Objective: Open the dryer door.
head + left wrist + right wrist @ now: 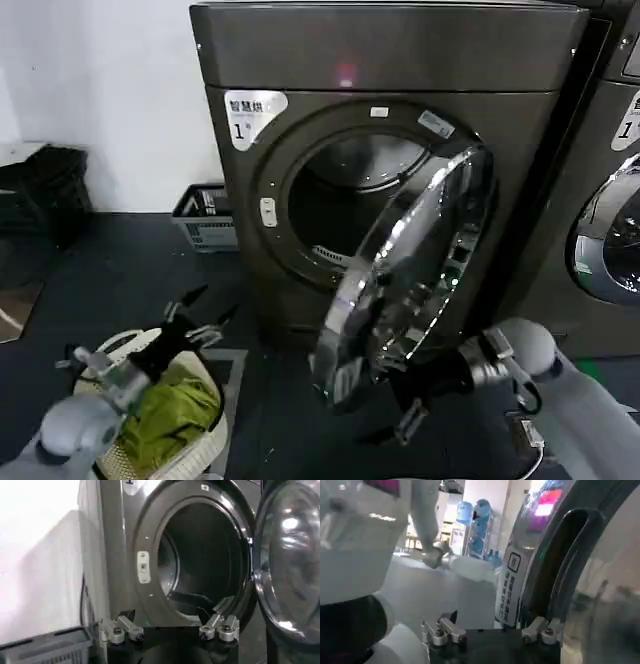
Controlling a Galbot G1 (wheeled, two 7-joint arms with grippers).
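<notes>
Two grippers appear in the head view. Taking the dryer [385,150] as the landmark: the dryer door [405,270] hangs on the hinge side of the drum opening, swung roughly halfway out, chrome ring edge-on to the camera. The right gripper [405,400] sits at the door's lower free edge, close against the ring; whether it actually touches cannot be confirmed, and its fingers look spread. The left gripper [190,318] hangs well clear of the dryer's front, over a laundry basket [215,440] of green cloth, fingers apart and empty.

Left wrist view: its fingers [122,629] stand wide, holding nothing; the drum opening faces it, the door at the hinge side.

Right wrist view: fingers [445,630] spread wide, holding nothing, the door's rim just beside them.

Risks, as judged: with no clamp on the ring, a push could skid off the polished chrome and the door swing back. Overdriving could strain the hinge or knock the door against the neighbouring machine [610,230].
</notes>
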